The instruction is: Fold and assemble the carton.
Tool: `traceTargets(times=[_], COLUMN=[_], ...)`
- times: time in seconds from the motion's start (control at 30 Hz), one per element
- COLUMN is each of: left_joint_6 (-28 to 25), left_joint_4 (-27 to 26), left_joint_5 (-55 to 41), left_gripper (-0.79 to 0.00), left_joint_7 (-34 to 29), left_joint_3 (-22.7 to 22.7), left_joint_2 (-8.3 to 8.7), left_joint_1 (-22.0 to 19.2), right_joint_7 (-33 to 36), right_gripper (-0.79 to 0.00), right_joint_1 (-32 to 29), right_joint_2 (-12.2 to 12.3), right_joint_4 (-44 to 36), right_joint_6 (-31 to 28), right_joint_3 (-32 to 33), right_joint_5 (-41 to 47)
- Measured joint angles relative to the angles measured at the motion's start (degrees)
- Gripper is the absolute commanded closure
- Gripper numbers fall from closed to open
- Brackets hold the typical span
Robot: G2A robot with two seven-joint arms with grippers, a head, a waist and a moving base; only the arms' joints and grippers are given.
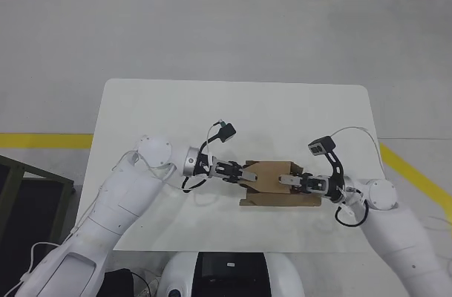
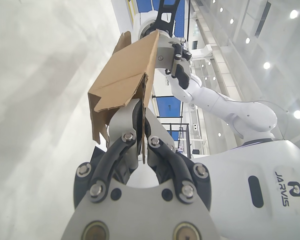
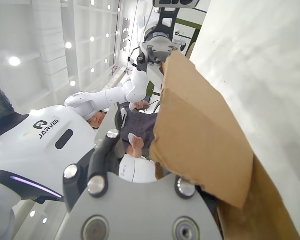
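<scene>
Top view has the carton [image 1: 269, 177] mid-table [image 1: 174, 111], between the left gripper [image 1: 244, 174] and right gripper [image 1: 286, 179], one at each end, probably to steady it for folding. Left wrist view adds that its jaws pinch a carton wall's edge. Right wrist view shows that arm's jaws spread, one clear of the cardboard, the other hidden behind it.

Nothing legible on the carton or counter, folks: the brown carton [image 1: 269, 174] shows plain cardboard on every face in view, with no label, number or stamp, and the white counter [image 1: 174, 111] carries no marking. Out in the room behind, a blue panel [image 2: 168, 104] bears a small pale mark, far too tiny to make out.
</scene>
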Motion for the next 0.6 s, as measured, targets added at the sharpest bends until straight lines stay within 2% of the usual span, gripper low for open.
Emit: traceTargets(times=[0.07, 0.13, 0.33, 0.37, 0.47, 0.5, 0.53, 0.57, 0.6], left_joint_6=[-0.02, -0.07, -0.2, -0.22, -0.28, -0.34, -0.42, -0.54, -0.75], left_joint_4=[-0.1, -0.19, -0.41, -0.45, -0.59, -0.67, -0.75, -0.85, -0.99], left_joint_5=[-0.1, -0.22, -0.68, -0.74, -1.02, -1.1, -1.18, -1.26, -1.37], left_gripper=[0.0, 0.0, 0.0, 0.0, 0.0, -0.015, -0.068, -0.151, -0.277], left_joint_7=[-0.14, -0.29, -0.63, -0.67, -0.73, -0.74, -0.84, -1.01, -1.25], left_joint_3=[-0.12, -0.25, -0.45, -0.47, -0.58, -0.62, -0.64, -0.65, -0.69], left_joint_2=[0.05, 0.11, 0.23, 0.24, 0.29, 0.31, 0.33, 0.34, 0.38], left_joint_1=[0.0, 0.07, 0.28, 0.28, 0.34, 0.38, 0.41, 0.44, 0.49], right_joint_7=[-0.49, -0.79, -1.31, -1.37, -1.61, -1.73, -1.79, -1.85, -1.94], right_gripper=[-0.24, -0.212, -0.022, 0.0, 0.0, 0.0, 0.0, 0.0, 0.0], right_joint_1=[0.49, 0.87, 1.71, 1.78, 1.95, 2.0, 2.05, 2.09, 2.15], right_joint_2=[0.13, 0.27, 0.81, 0.89, 1.17, 1.27, 1.35, 1.43, 1.53], right_joint_4=[0.47, 0.81, 0.89, 0.86, 0.87, 0.89, 0.9, 0.89, 0.89], right_joint_6=[-0.49, -0.79, -1.31, -1.37, -1.61, -1.72, -1.79, -1.84, -1.94], right_joint_3=[-0.38, -0.63, -1.47, -1.6, -2.02, -2.2, -2.33, -2.47, -2.66], right_joint_5=[-0.29, -0.41, -0.87, -0.93, -0.95, -0.94, -0.92, -0.94, -1.0])
